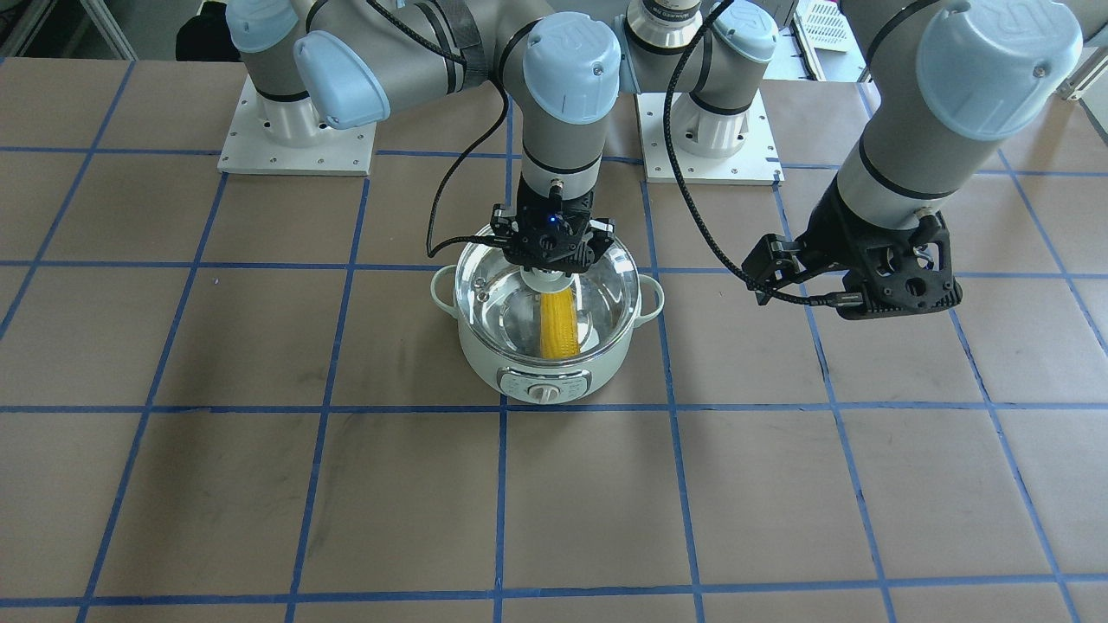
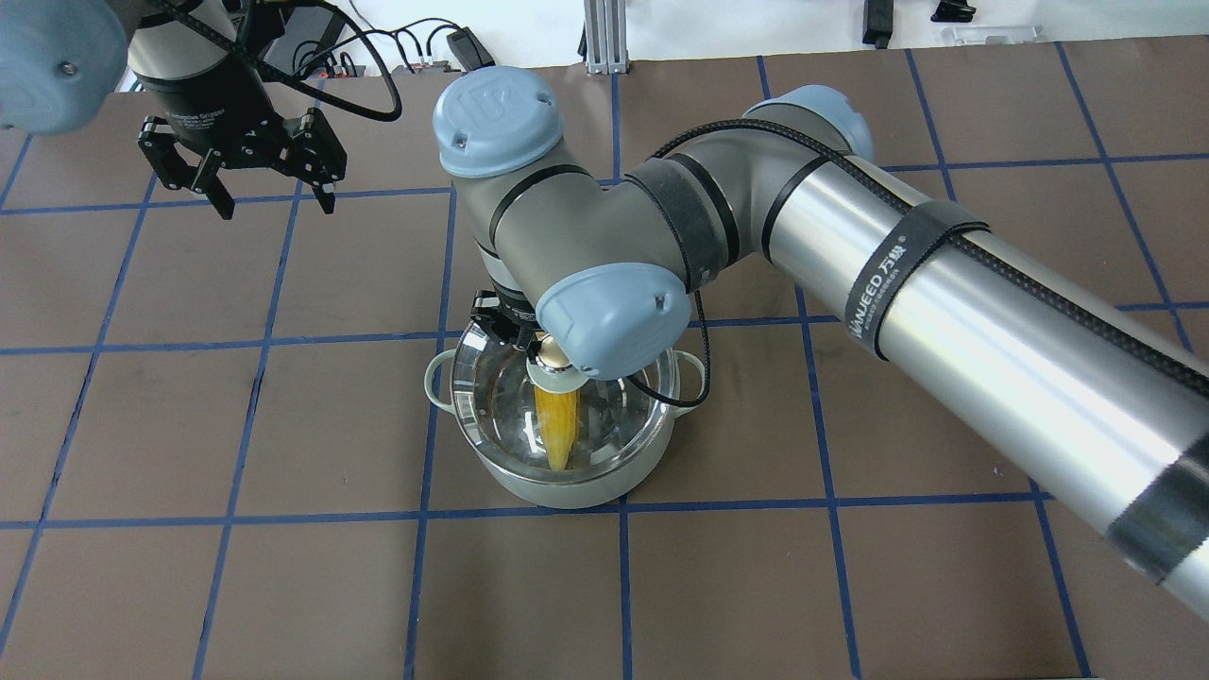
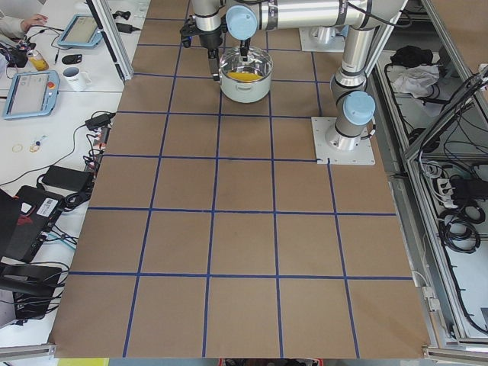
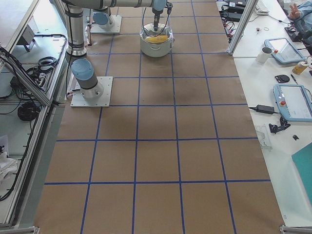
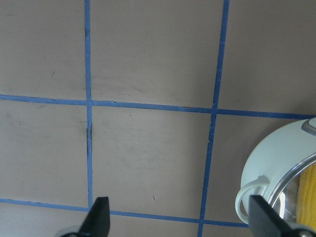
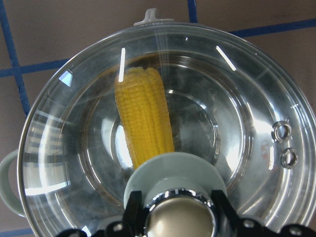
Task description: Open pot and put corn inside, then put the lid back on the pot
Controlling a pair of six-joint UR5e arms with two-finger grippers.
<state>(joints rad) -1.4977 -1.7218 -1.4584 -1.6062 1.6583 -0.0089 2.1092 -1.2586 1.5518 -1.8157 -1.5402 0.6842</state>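
Brown paper crossed by blue tape lines (image 1: 500, 502) is covering the tabletop (image 1: 260, 484), and the pot (image 1: 485, 363) is sitting on it near the middle, in front of the arm bases. Its pale mint-green body is showing a small loop handle (image 1: 443, 290) on each side, with a front panel and dial (image 1: 544, 394) facing away from the robot.

Inside, the corn (image 6: 143, 118) is lying against the shiny steel wall, bright yellow with neat rows of kernels, tilted, its blunt end toward the dial side. The lid (image 6: 237, 123), clear glass with a thin metal rim, is covering the pot's mouth and catching streaks of light; two small metal-ringed holes (image 6: 282, 131) are showing near its edge. It is probably resting on the rim, though the views are not making that certain.

From above, the right end effector (image 6: 177, 207) is clamping the gold knob (image 6: 180, 222) on the lid's pale green centre base, one finger on each side.

Well apart on the robot's left side, the left end effector (image 2: 277, 203) is hanging above bare paper with its fingers (image 5: 101, 212) spread wide, gripping nothing.
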